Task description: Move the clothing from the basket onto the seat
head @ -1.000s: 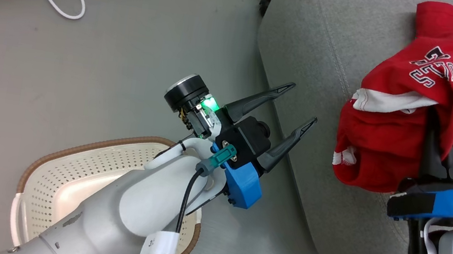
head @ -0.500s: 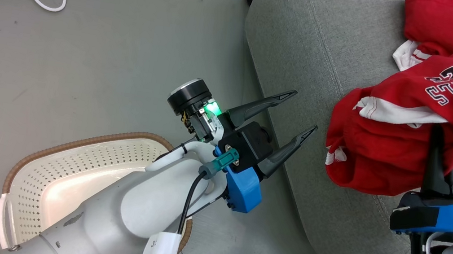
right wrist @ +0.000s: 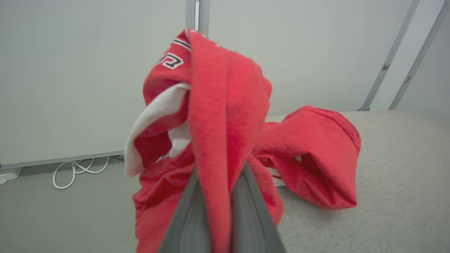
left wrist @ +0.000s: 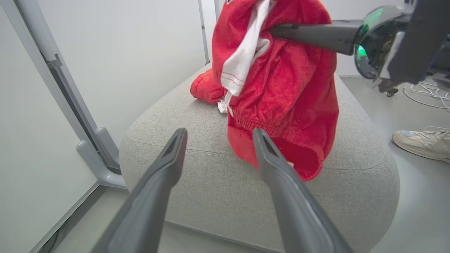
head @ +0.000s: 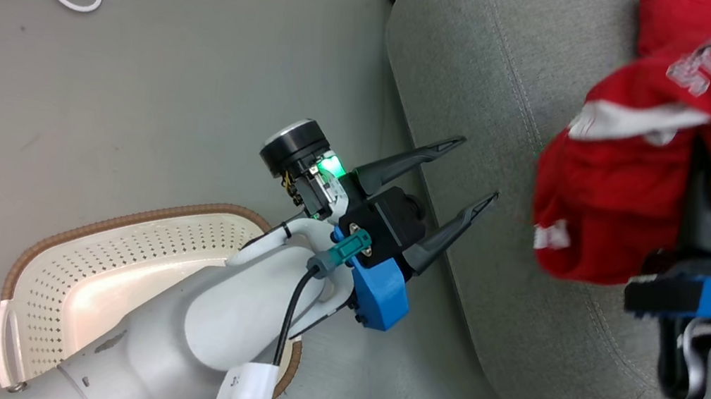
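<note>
Moved: clothing (head: 610, 211) farther over seat (head: 479, 48) | right jaws pinching it | left jaws spread, unmoved, near basket (head: 104, 252)

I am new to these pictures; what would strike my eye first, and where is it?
The bright red clothing catches the eye first: it hangs bunched from the shut right fingers over the grey seat, where more red cloth lies. Next come the open left fingers, empty, beside the seat, and the white basket at the lower left of the head view.
</note>
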{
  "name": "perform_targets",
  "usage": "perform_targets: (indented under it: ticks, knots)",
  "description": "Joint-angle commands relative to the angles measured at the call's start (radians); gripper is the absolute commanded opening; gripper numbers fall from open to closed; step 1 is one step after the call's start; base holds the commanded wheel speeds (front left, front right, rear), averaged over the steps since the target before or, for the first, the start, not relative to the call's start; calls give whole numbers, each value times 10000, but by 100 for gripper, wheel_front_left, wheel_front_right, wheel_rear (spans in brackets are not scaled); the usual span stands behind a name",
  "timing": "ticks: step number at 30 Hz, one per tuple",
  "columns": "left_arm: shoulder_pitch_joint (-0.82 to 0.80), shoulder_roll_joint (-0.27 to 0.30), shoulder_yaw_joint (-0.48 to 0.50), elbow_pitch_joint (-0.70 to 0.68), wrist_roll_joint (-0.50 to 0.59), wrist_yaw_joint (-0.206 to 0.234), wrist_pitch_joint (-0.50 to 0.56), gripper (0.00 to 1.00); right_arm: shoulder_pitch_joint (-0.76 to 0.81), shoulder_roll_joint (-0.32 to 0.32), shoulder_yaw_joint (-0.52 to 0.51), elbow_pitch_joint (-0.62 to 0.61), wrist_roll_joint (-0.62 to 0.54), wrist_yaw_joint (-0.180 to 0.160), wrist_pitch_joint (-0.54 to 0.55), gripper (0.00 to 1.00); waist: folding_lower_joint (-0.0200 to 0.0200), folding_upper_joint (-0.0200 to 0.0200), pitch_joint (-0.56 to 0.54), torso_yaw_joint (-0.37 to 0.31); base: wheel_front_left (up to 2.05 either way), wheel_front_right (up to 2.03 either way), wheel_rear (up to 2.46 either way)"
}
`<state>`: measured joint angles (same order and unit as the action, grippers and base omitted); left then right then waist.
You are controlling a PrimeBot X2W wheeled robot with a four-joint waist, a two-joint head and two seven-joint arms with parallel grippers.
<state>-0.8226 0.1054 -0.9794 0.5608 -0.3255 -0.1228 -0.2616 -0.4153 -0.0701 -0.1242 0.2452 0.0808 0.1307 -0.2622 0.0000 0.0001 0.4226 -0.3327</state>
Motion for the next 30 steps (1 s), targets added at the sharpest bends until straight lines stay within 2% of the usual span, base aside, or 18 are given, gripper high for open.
perform_targets:
  ticks: [1, 11, 18, 22, 27, 30]
  knots:
    - [-181, 109, 82, -47, 29, 99, -45, 100, -392, -206, 64, -147, -77, 1, -41, 0, 0, -1, 104, 10, 0, 0, 0]
    - [-609, 445, 141, -326, 197, 173, 38, 100, -2992, -1357, 89, -934, -182, 1, -41, 0, 0, -1, 1257, 90, 0, 0, 0]
    - [-1191, 763, 128, -689, 381, 197, 281, 100, -5075, -2557, -890, -1051, 3, 0, -39, 0, 0, -1, 2489, 266, 0, 0, 0]
    - [-1524, 847, 109, -920, 490, 222, 391, 100, -5881, -3458, -1597, -600, 134, 1, -38, 0, 0, -1, 3174, 444, 0, 0, 0]
    - [-1875, 889, 89, -1154, 607, 242, 469, 100, -6509, -4561, -2349, 702, 385, 1, -39, 0, 0, -1, 3908, 711, 0, 0, 0]
    - [-2023, 939, 79, -1254, 636, 276, 471, 100, -6508, -4928, -2636, 1373, 405, 1, -39, 0, 0, -1, 4235, 810, 0, 0, 0]
